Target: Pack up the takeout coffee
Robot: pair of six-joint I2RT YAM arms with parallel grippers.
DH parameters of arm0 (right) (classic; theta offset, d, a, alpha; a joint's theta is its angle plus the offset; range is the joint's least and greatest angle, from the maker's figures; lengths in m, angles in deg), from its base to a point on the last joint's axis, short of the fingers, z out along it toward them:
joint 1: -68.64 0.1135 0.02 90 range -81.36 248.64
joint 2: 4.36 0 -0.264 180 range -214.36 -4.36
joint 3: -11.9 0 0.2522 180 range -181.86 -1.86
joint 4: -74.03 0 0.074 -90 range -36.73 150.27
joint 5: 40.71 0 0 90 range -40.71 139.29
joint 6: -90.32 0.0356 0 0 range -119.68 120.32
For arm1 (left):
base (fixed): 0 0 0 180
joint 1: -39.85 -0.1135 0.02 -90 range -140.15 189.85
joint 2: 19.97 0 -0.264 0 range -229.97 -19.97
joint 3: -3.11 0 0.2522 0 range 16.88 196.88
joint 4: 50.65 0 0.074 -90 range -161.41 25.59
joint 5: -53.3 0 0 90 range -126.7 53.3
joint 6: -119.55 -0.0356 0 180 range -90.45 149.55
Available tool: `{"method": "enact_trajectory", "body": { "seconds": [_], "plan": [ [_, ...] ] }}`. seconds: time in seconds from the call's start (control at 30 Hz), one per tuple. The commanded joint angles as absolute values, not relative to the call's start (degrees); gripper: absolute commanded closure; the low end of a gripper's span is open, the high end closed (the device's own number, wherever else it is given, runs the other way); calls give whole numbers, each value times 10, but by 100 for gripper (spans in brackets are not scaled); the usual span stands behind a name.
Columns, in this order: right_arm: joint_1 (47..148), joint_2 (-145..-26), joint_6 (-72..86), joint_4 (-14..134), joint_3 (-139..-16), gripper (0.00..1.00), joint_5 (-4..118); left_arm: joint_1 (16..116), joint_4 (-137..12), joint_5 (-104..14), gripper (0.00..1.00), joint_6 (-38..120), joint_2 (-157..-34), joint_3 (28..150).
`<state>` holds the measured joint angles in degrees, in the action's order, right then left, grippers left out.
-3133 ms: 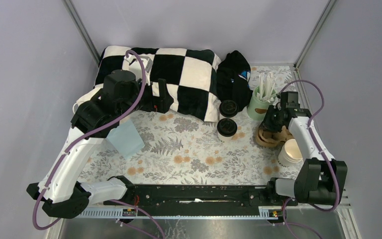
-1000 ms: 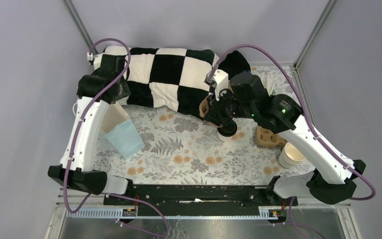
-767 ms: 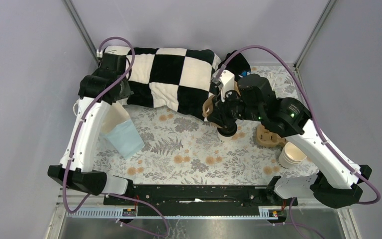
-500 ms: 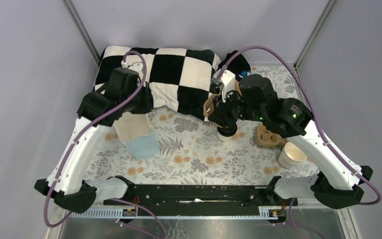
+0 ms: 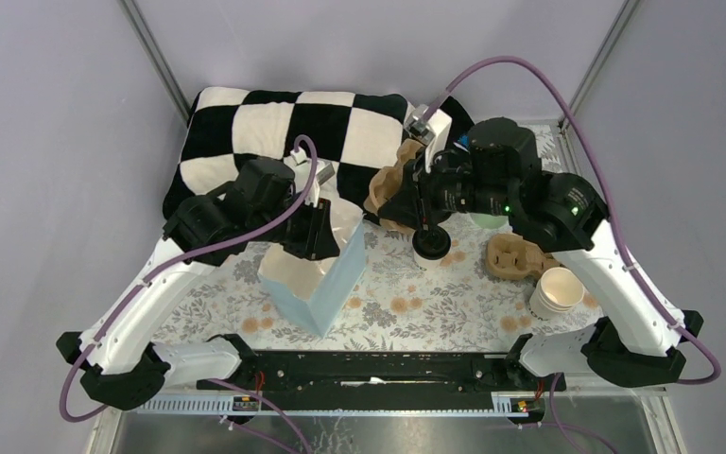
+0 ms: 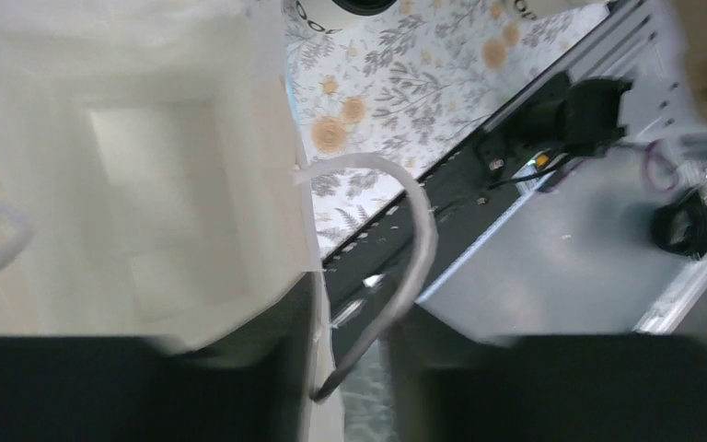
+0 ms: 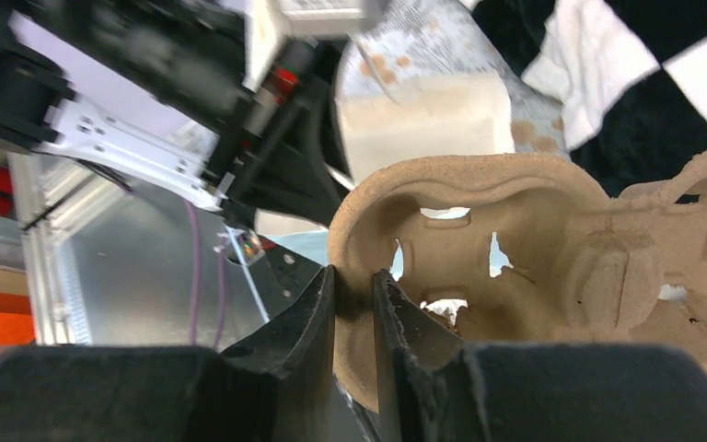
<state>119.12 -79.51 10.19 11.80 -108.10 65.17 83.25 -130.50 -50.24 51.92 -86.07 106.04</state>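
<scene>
One takeout coffee, a white cup under a black lid, stands on the flowered cloth just below my right arm. My right gripper is shut on the rim of a brown pulp cup carrier and holds it in the air, left of the coffee. A light-blue paper bag stands upright with its mouth open. My left gripper is at the bag's top rim. Its jaws stand apart, with the bag's wall and handle loop between them.
A second pulp carrier lies on the table at the right, with a stack of lidless white cups in front of it. A black-and-white checked blanket covers the back. The black rail runs along the near edge.
My left arm swung in from the back left, and the bag went from lying flat to standing open near the middle. My right gripper carried the carrier well up and left.
</scene>
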Motion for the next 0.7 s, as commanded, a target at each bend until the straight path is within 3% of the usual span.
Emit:
{"method": "enact_trajectory", "body": {
  "seconds": [0.0, 0.07, 0.13, 0.23, 0.3, 0.47, 0.57, 0.67],
  "plan": [
    [1193, -813, 145, 136, -1161, 100, 717, 834, -1256, -518, 50, 526, -828, 1059],
    [1192, -815, 168, 146, -1173, 100, 732, 834, -1241, -497, 33, 556, -798, 1058],
    [1191, -822, 195, 161, -1198, 100, 746, 834, -1252, -420, 24, 598, -771, 1075],
    [1187, -841, 256, 218, -1219, 100, 785, 834, -1313, -215, 18, 724, -734, 1103],
    [1182, -852, 322, 290, -1209, 100, 837, 834, -1346, -146, 18, 785, -727, 1104],
    [1175, -927, 454, 415, -1230, 100, 967, 834, -1394, -106, 11, 850, -778, 1101],
    [1176, -981, 487, 393, -1265, 100, 1003, 833, -1394, -86, 3, 865, -797, 1091],
    [1175, -994, 491, 370, -1256, 100, 1014, 822, -1357, -97, 4, 843, -790, 1056]
  ]
}}
